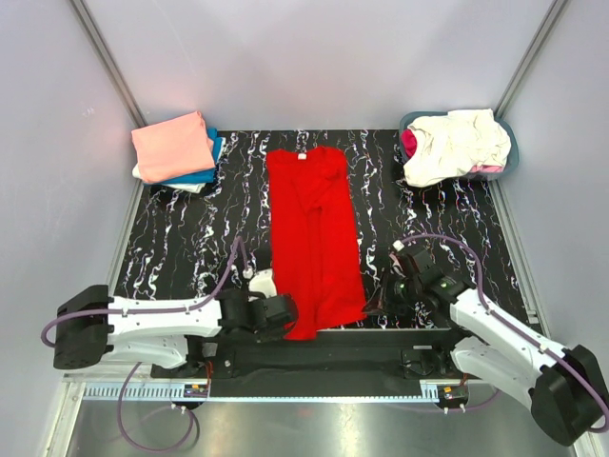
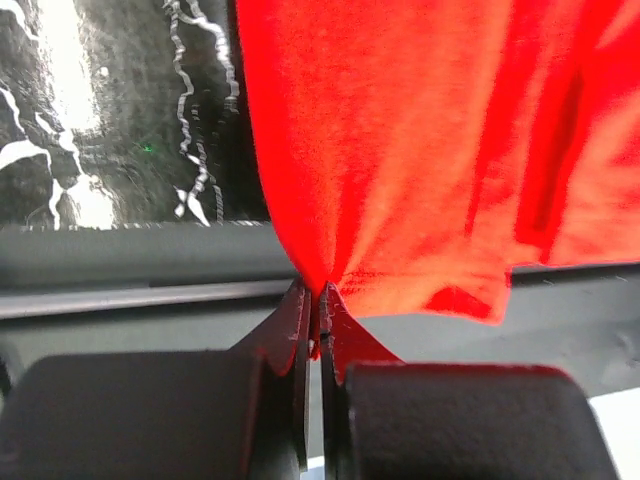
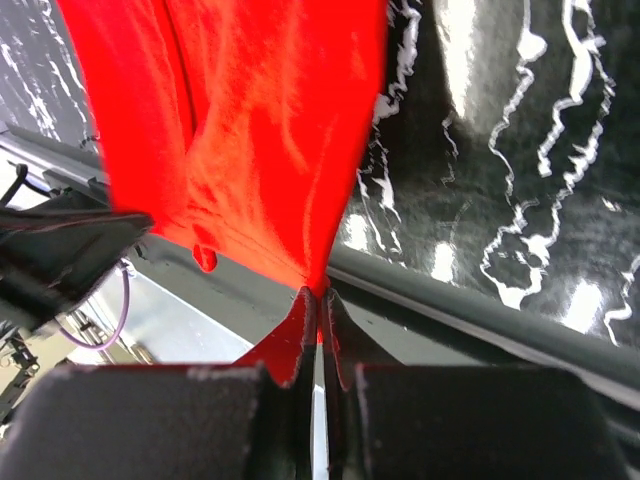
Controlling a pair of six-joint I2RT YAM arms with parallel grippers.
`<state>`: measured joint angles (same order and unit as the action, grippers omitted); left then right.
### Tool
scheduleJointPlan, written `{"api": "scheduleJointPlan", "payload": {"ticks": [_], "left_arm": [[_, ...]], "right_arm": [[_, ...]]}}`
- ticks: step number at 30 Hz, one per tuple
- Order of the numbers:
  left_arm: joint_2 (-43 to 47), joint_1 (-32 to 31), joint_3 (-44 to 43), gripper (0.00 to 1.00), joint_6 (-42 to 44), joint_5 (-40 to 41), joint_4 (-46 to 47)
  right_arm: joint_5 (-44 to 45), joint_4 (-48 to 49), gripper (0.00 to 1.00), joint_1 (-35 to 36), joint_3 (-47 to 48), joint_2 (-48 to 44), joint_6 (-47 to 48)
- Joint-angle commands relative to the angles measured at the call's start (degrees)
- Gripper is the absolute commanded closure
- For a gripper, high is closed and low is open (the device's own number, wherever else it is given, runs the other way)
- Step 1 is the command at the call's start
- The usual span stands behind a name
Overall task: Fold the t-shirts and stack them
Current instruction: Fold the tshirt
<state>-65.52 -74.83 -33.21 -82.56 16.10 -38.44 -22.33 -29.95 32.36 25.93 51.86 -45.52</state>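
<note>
A: As the top view lays it out, the bright red cotton t-shirt (image 1: pixel 314 228) lies flat on the black marbled tabletop (image 1: pixel 181 257). Its collar is far and its hem near, so the long axis runs straight away from the arms.

B: And the arms?

A: The left fingers (image 1: pixel 288 319) are at the near-left hem corner and the right fingers (image 1: pixel 373 305) at the near-right one. Each arm is nearest its own corner. The folded stack of salmon-pink and blue t-shirts (image 1: pixel 176 150) sits far left, well apart.

B: Left wrist view?

A: The left fingers (image 2: pixel 318 300) are pinched tight on the hem corner. The red cloth (image 2: pixel 400 150) fans up and away from the tips, across the tabletop's near edge.

B: Right wrist?

A: It mirrors that. The right fingers (image 3: pixel 316 300) are closed on the other corner, and the shirt (image 3: pixel 250 130) spreads ahead and to their left.

B: What does the next move turn on?

A: I judge the hem must travel forward along that axis toward the collar, with both corners kept level.
</note>
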Motion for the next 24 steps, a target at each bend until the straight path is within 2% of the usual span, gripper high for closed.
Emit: {"api": "scheduleJointPlan", "payload": {"ticks": [1, 7, 15, 20, 24], "left_arm": [[-0.1, -0.6, -7.3, 1.00, 0.4, 4.8, -7.8], [-2.2, 3.3, -18.9, 0.96, 7.3, 9.4, -16.3], [-1.4, 16.4, -22.2, 0.96, 21.1, 6.4, -12.0], [-5.5, 23.8, -28.4, 0.95, 31.7, 4.1, -10.0], [-11.4, 28.8, -33.4, 0.96, 37.0, 3.1, -10.1]], "right_arm": [[1.1, -4.4, 1.00, 0.5, 2.2, -1.2, -1.4], [3.6, -4.9, 1.00, 0.3, 11.0, 4.5, 1.0], [7.5, -5.6, 1.00, -1.5, 26.2, 17.0, 8.0], [6.8, -6.3, 1.00, -5.5, 35.3, 26.4, 11.8], [5.5, -6.9, 1.00, -8.0, 40.9, 32.3, 13.7]]}}
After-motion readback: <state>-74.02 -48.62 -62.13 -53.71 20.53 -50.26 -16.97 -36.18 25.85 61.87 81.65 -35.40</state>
